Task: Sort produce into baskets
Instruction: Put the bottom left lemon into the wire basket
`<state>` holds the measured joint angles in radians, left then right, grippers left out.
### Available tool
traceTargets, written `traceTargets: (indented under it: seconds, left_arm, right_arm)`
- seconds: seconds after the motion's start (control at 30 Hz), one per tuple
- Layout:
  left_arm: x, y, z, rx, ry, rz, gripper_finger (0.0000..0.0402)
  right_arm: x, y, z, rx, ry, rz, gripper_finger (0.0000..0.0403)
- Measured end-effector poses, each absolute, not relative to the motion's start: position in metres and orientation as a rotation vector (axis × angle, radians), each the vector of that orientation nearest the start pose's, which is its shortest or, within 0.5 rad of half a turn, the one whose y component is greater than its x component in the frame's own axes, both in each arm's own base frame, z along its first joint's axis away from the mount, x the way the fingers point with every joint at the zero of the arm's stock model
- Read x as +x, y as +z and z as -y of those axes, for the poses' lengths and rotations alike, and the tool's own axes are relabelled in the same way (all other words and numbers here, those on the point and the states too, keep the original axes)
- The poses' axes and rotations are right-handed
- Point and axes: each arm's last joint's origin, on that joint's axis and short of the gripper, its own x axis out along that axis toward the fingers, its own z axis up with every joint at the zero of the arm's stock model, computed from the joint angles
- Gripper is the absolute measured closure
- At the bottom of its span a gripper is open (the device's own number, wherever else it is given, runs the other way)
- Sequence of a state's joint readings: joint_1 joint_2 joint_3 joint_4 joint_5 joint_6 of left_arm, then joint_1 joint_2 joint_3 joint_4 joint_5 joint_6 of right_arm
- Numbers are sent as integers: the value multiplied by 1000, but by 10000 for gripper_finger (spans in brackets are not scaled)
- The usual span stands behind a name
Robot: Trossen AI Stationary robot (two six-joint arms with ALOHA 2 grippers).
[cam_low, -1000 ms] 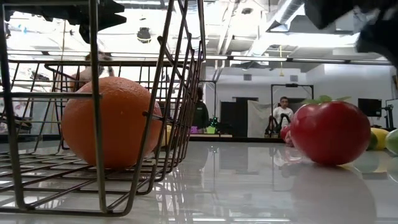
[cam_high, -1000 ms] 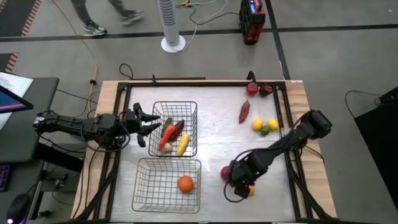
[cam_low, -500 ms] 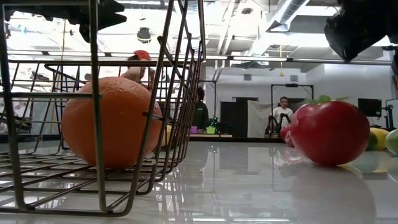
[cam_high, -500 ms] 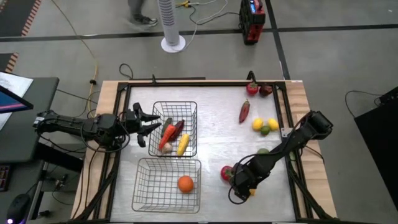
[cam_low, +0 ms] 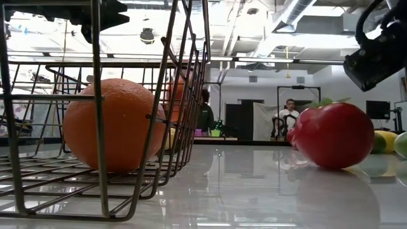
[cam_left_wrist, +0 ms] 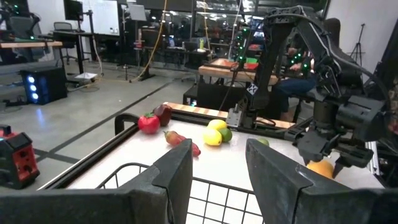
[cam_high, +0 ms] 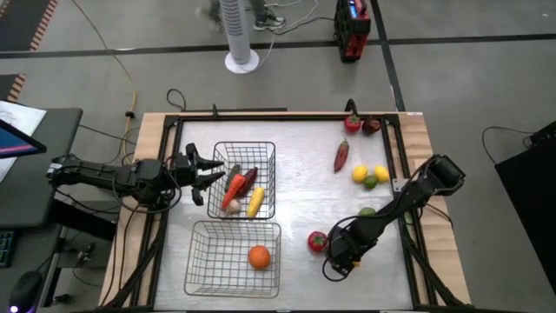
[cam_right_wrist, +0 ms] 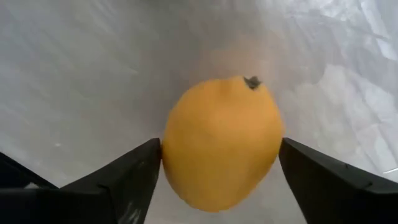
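Observation:
My right gripper (cam_high: 339,261) is near the table's front right, shut on a yellow-orange round fruit (cam_right_wrist: 221,143), which also shows in the left wrist view (cam_left_wrist: 320,168). A red tomato-like fruit (cam_high: 317,241) lies on the table just beside it. My left gripper (cam_high: 204,174) is open and empty at the left rim of the far wire basket (cam_high: 246,146), which holds a carrot, a dark red piece, a yellow piece and a pale garlic. The near wire basket (cam_high: 208,261) holds an orange (cam_high: 259,256). My right gripper pinches the yellow-orange fruit by its two opposite sides (cam_right_wrist: 171,149) between its two fingers (cam_right_wrist: 134,177). The fingers come from above, pointing down. The fruit's small stem mark (cam_right_wrist: 252,81) lies off to one side; whether the fruit is clear of the table, I cannot tell.
A green round piece (cam_high: 367,211), two yellow ones and a lime (cam_high: 370,180), a red chilli (cam_high: 341,156) and two red pieces (cam_high: 352,123) at the far edge lie on the table's right half. A raised frame runs round the table. People show in the room behind.
My right gripper, with the yellow-orange fruit, has shifted a little away from the red tomato-like fruit toward the table's right, so that fruit now shows in full from above. My left arm has kept still.

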<state>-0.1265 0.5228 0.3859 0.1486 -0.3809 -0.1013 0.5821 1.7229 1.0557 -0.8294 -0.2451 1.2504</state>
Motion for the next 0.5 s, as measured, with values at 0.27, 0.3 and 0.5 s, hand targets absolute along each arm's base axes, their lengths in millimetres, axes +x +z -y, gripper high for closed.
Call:
traceTargets:
  seconds: [0.27, 0.3, 0.5]
  left_arm:
    - [137, 262, 7, -103, 254, 24, 264]
    - [137, 262, 7, -103, 254, 24, 264]
    - [137, 262, 7, -102, 254, 24, 264]
  right_arm:
    - [244, 165, -168, 641, -300, -1659, 131]
    - [244, 165, -168, 632, -290, -1660, 132]
    - [244, 168, -165, 556, -248, -1687, 132]
